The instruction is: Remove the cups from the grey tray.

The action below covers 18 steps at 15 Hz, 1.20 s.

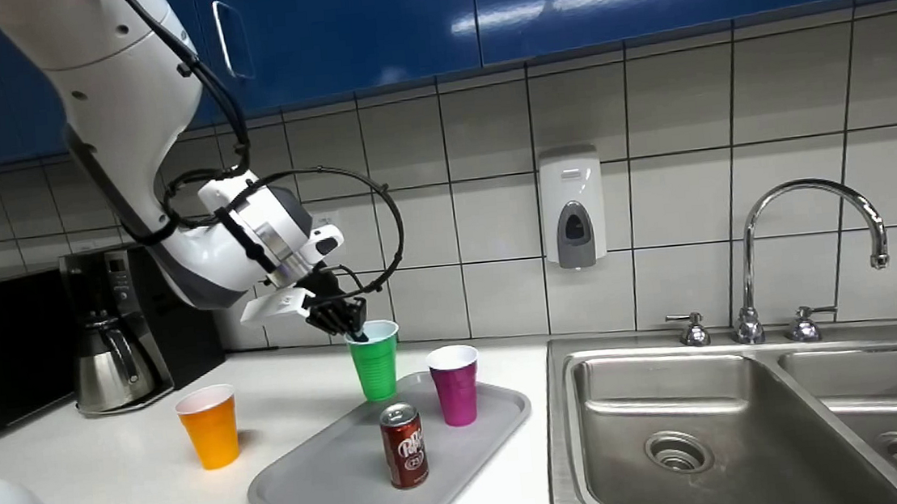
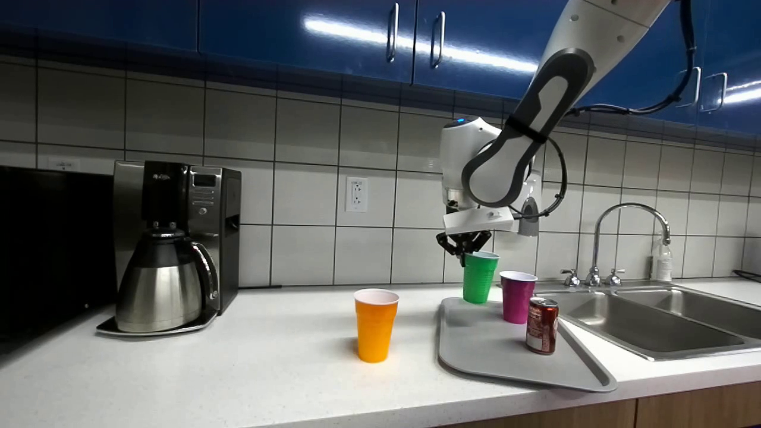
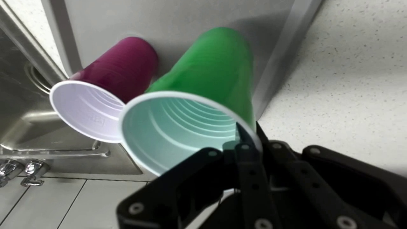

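My gripper (image 3: 247, 124) has one finger inside and one outside the rim of the green cup (image 3: 216, 73), shut on its wall. In both exterior views the green cup (image 1: 377, 368) (image 2: 479, 279) hangs or stands slightly tilted at the back edge of the grey tray (image 1: 331, 490) (image 2: 493, 351). I cannot tell whether its base touches the tray. The magenta cup (image 1: 456, 393) (image 2: 517, 300) stands upright on the tray, beside the green cup in the wrist view (image 3: 133, 66). The orange cup (image 1: 214, 435) (image 2: 374, 333) stands on the counter, off the tray, out of the wrist view.
A dark red-brown can (image 1: 405, 451) (image 2: 542, 333) stands on the tray near the magenta cup. A coffee maker (image 1: 119, 338) (image 2: 178, 238) stands on the counter. The steel sink (image 1: 672, 395) lies beyond the tray. The tiled wall (image 1: 414, 231) is close behind the green cup.
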### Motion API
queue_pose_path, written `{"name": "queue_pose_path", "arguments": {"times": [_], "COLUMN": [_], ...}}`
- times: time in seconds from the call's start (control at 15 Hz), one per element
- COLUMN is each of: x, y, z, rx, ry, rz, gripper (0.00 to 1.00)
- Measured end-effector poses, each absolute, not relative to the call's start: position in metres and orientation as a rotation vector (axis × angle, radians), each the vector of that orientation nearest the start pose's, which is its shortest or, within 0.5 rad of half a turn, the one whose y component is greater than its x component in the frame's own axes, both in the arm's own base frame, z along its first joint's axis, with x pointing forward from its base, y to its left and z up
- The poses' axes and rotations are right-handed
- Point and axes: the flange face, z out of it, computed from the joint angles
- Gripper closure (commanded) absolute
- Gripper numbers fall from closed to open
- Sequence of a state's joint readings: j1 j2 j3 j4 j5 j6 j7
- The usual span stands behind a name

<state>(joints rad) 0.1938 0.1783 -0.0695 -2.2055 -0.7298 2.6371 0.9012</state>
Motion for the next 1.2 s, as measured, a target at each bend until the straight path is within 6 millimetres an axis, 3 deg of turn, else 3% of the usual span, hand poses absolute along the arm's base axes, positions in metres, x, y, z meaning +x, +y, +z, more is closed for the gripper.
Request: {"name": "queue_pose_path", "arguments": {"times": [0.27,0.67,1.2], "x": [0.556,0.551,0.571], "y": [0.107,0.145,0.202], "z": [0.336,0.336,0.329], "rx": [-3.292,-3.264,-3.226], "ry": [0.238,0.180,0.060], "rz": [-0.752,-0.764,-0.795], "gripper": [0.99,0.99,0.99]}}
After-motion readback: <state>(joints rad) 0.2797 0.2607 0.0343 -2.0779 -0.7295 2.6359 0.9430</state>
